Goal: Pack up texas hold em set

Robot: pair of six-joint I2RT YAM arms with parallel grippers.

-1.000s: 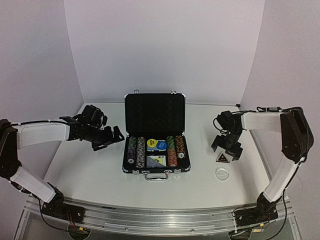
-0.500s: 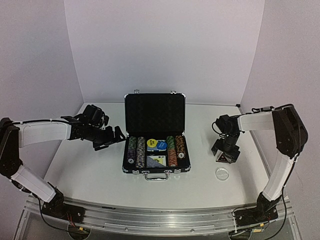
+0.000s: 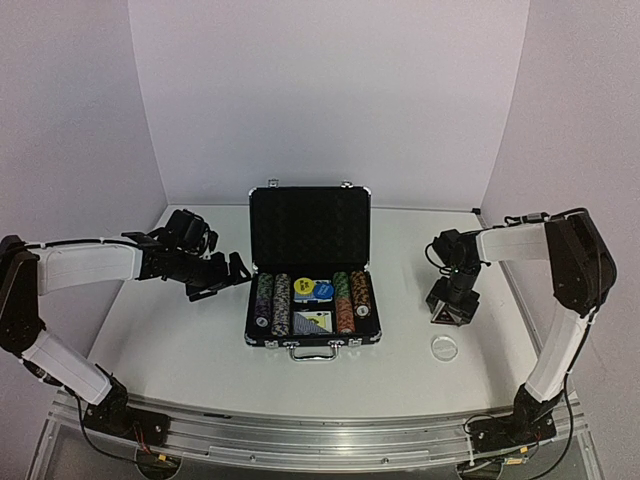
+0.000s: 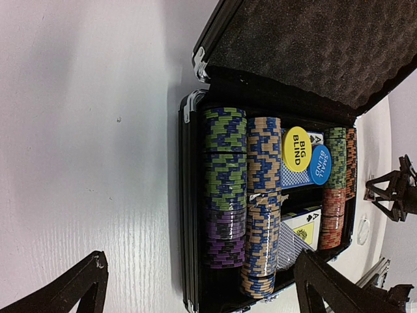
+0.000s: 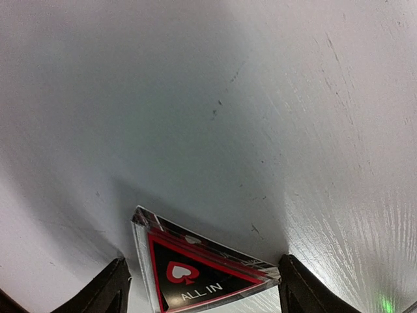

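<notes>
In briefcase (image 3: 310,225), four chip rows (image 3: 282,303), two discs (image 3: 304,287)

white-sleeved arms (image 3: 85,265), black joints (image 3: 165,262) (thin cables (image 3: 530,216) alongside)

White table (image 3: 180,350) (scuffed), lilac walls (image 3: 330,100).

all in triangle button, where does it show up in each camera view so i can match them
Top external: the all in button sits right of the briefcase, directly under the right gripper.
Left wrist: cannot be made out; only the right gripper shows at the far right edge.
Right wrist: bottom centre, between the open fingers.
Shared landmark: the right gripper.
</notes>
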